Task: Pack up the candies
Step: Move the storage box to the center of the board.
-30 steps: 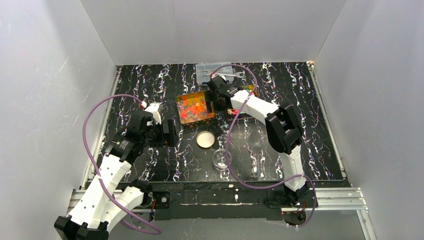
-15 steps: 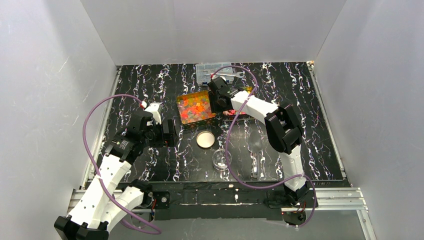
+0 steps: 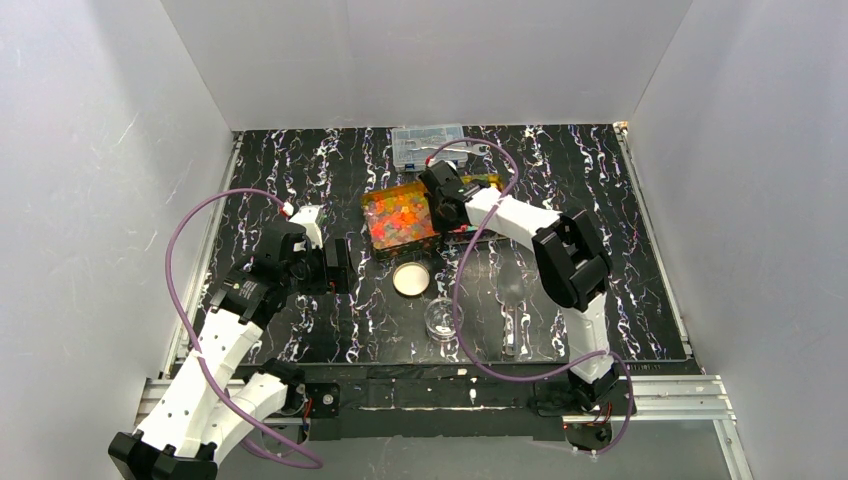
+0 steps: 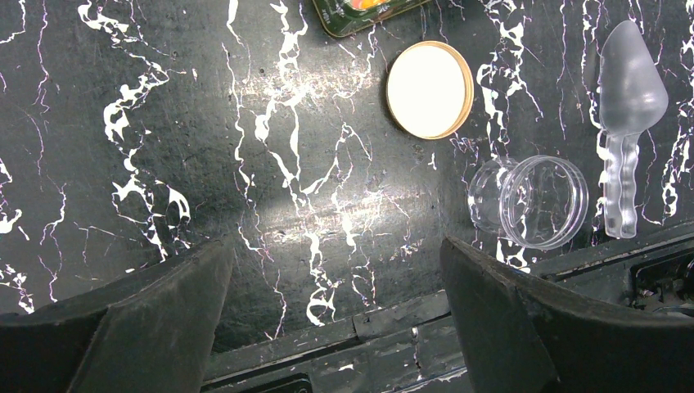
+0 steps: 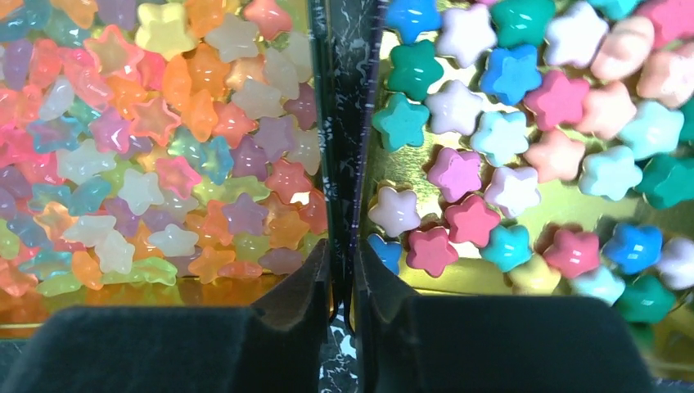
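Translucent candies (image 5: 164,139) look glossy, pastel candies (image 5: 524,123) smooth and opaque, the jar (image 4: 540,202) clear plastic.

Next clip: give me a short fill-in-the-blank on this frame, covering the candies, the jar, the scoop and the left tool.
1. The candies are all shaped like ___.
2. The clear jar lies on its ___.
3. The jaws of the left tool stand wide ___ above the table.
4. In the top view, the scoop lies to the ___ of the jar.
Missing words: stars; side; open; right.
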